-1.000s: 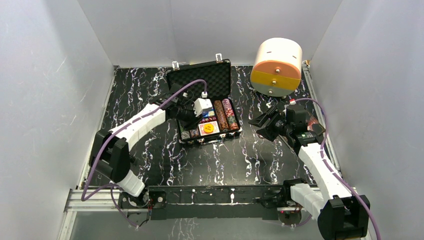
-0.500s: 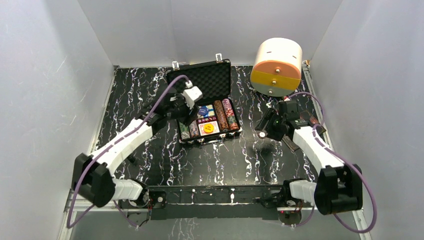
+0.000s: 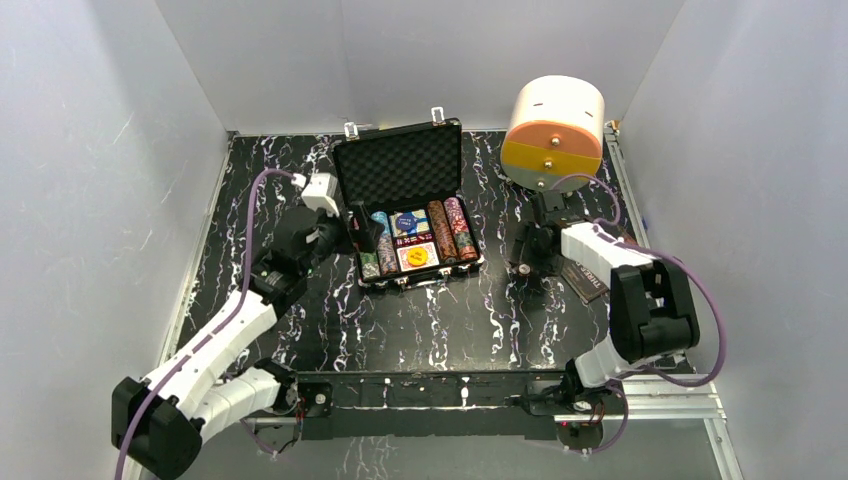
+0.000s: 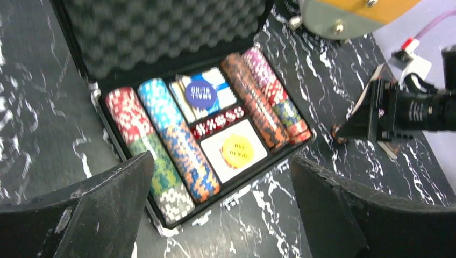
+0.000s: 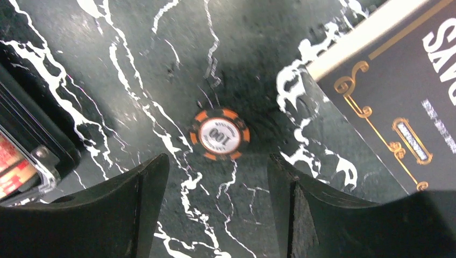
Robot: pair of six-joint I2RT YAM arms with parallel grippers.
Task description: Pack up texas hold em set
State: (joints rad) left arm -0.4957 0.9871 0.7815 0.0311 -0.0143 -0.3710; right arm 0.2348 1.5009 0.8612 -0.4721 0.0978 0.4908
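One chip lies outside the case. Location? — OPERATOR

Orange-and-black chip (image 5: 220, 137), marked 100, flat on the marbled table (image 5: 134, 64). It lies between the open briefcase (image 3: 400, 165) and the brown book (image 5: 392, 97), touching neither. — TECHNICIAN

Right gripper condition? — OPERATOR

Right gripper (image 5: 218, 161) hangs directly over that chip. Jaws are spread wide, one finger on either side, gripping nothing (whether the fingers touch the table cannot be told). — TECHNICIAN

Left gripper condition? — OPERATOR

Left gripper (image 4: 220, 161) is at the left edge of the briefcase, jaws spread wide and empty. — TECHNICIAN

Case contents? — OPERATOR

Lid raised, foam showing. Rows of striped chips (image 4: 177, 140) fill the left and right channels. Red dice (image 4: 218, 121) lie in the centre slot. The yellow disc (image 4: 235, 151) rests on a white card just in front of them. — TECHNICIAN
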